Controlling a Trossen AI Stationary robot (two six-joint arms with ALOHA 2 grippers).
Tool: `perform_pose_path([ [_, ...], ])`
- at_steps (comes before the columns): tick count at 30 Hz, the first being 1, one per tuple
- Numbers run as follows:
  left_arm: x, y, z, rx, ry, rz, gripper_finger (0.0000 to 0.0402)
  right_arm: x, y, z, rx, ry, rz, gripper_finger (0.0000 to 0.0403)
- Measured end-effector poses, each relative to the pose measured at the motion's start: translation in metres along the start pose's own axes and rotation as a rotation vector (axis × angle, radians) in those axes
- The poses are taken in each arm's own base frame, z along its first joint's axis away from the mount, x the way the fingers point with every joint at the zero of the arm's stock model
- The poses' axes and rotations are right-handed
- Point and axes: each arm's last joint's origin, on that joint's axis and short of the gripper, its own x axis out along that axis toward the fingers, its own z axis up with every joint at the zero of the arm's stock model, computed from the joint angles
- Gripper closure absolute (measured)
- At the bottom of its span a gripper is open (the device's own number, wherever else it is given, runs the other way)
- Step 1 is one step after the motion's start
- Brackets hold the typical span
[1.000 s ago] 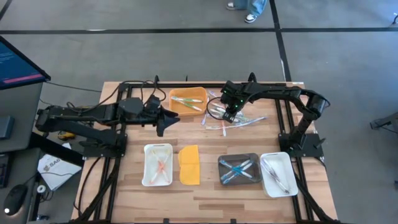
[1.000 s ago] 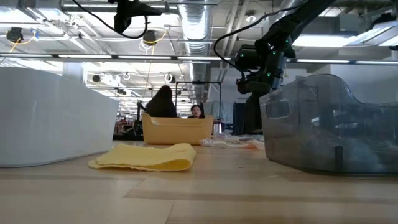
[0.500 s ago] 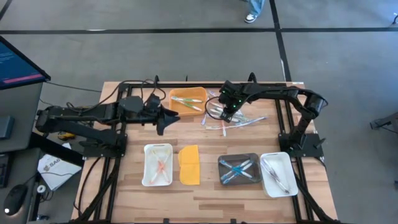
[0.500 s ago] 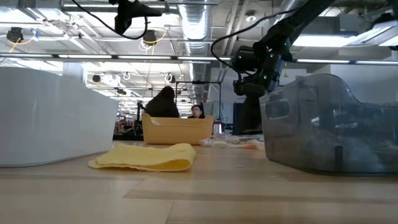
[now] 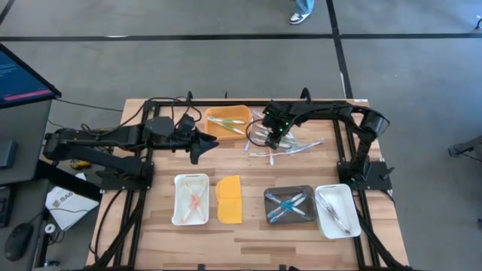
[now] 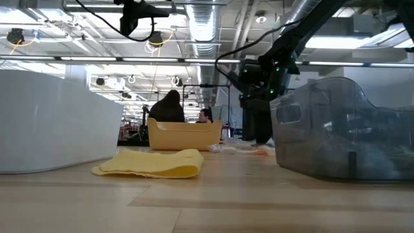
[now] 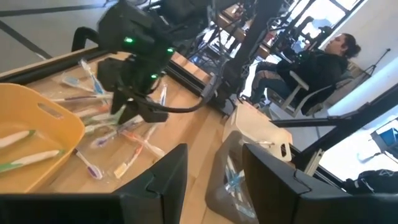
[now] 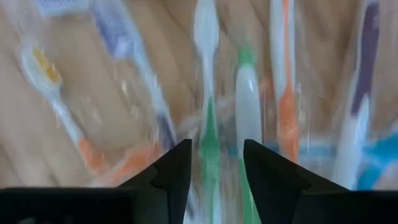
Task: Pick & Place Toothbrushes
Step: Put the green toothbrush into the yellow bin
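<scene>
Green toothbrush (image 8: 207, 134): lies between right gripper (image 8: 212, 163) fingers, which stand apart.
Advice: descend squarely, close on this handle alone.
Left gripper (image 7: 212, 169): fingers apart, waiting beside orange tray (image 5: 226, 125).

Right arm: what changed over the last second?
The right pincer moved left over the loose pile of toothbrushes, toward the yellow tray, and came down closer to the table; its fingers spread apart, with nothing visibly held. The left pincer, the sorted trays and the yellow cloth stayed as they were.
</scene>
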Motion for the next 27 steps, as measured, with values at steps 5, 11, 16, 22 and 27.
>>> perform_pose_path([
  [5,0.0,0.0,0.0,-0.011,-0.003,-0.003,0.0253,0.01,-0.001,-0.001,-0.002,0.03,0.005,0.0261],
  [11,0.0,-0.001,0.001,-0.019,-0.006,-0.006,0.0253,0.012,-0.001,-0.004,0.009,0.052,-0.001,0.0278],
  [16,0.0,-0.001,0.001,-0.019,-0.009,-0.007,0.0253,0.012,-0.001,-0.006,0.014,0.077,-0.001,0.0307],
  [22,0.0,-0.001,0.001,-0.019,-0.01,-0.008,0.0253,0.012,0.003,-0.008,0.005,0.098,0.002,0.0344],
  [27,0.0,-0.001,0.001,-0.019,-0.011,-0.009,0.0253,0.011,0.008,-0.012,-0.008,0.138,0.013,0.0376],
])
